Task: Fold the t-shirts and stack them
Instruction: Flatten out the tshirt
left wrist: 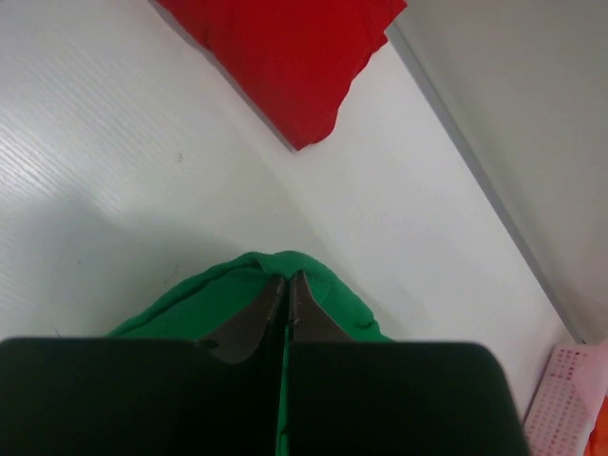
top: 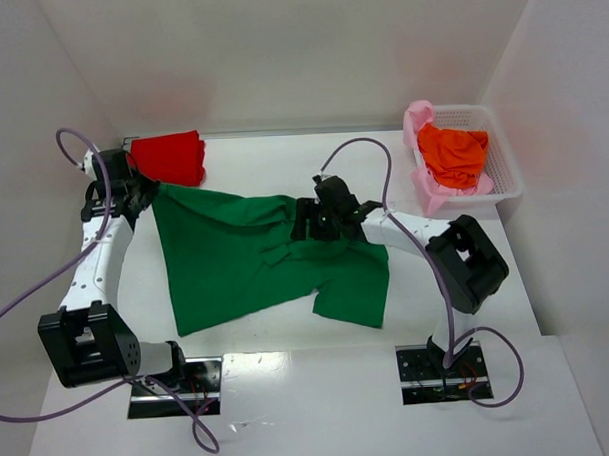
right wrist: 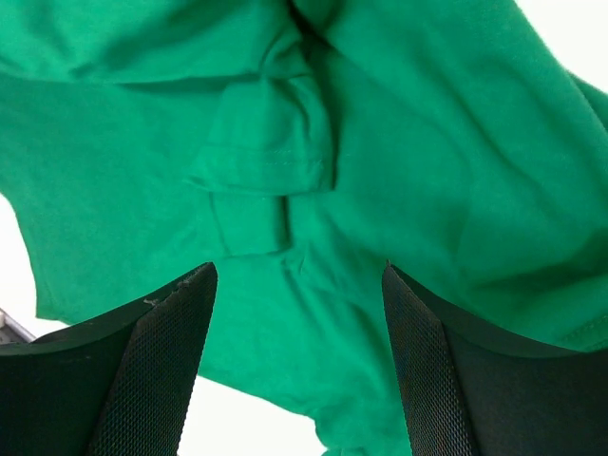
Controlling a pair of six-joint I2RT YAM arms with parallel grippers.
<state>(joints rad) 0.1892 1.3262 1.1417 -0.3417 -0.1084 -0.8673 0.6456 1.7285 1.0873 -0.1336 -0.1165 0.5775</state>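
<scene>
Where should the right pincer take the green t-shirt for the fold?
Probably at the bunched fold toward the right of the green t-shirt, across from the corner the left pincer has pinched. Come straight down. The cloth slopes down from the raised left pincer, and the open right pincer hangs over that raised fold.

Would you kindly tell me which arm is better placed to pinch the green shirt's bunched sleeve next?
Right. The right end effector hangs open directly over the bunched sleeve of the green shirt, whereas the left end effector is shut on that shirt's far left corner, beside the red shirt.
</scene>
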